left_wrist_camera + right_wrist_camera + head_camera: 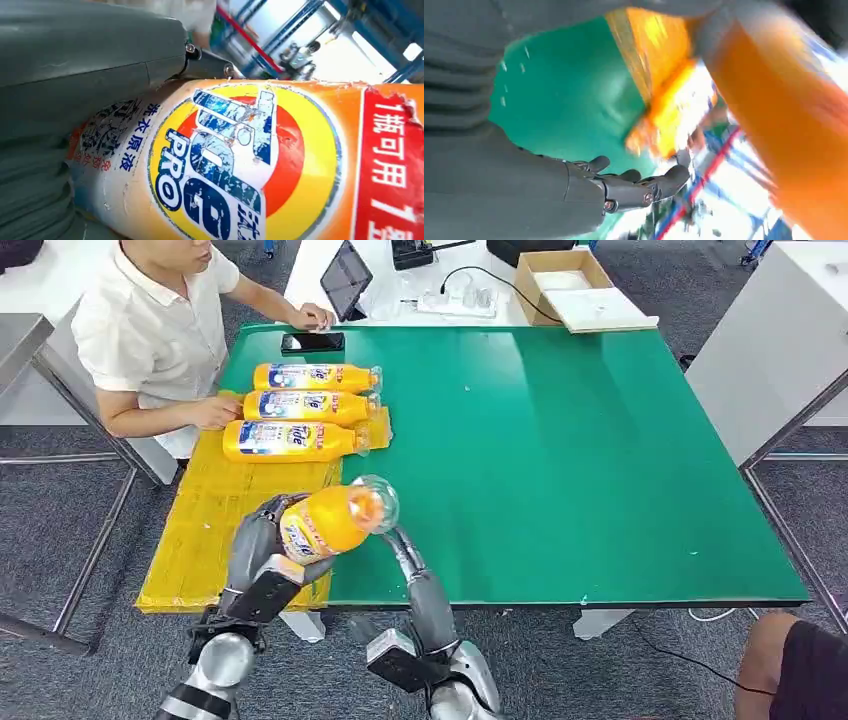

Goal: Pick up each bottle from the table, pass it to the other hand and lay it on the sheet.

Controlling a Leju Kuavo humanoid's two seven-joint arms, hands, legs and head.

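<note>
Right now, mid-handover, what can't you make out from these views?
- Right wrist view: motion blur smears the bottle and the yellow sheet.
- Left wrist view: bottle label cut off by the edges; cap unseen.

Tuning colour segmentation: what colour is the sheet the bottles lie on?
Yellow. The sheet shows best in the head view, along the green table's left edge.

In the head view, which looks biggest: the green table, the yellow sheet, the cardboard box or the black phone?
1. Green table, by far.
2. Yellow sheet.
3. Cardboard box, though it lies farthest from the camera, so it may look smaller than it is.
4. Black phone.
</note>
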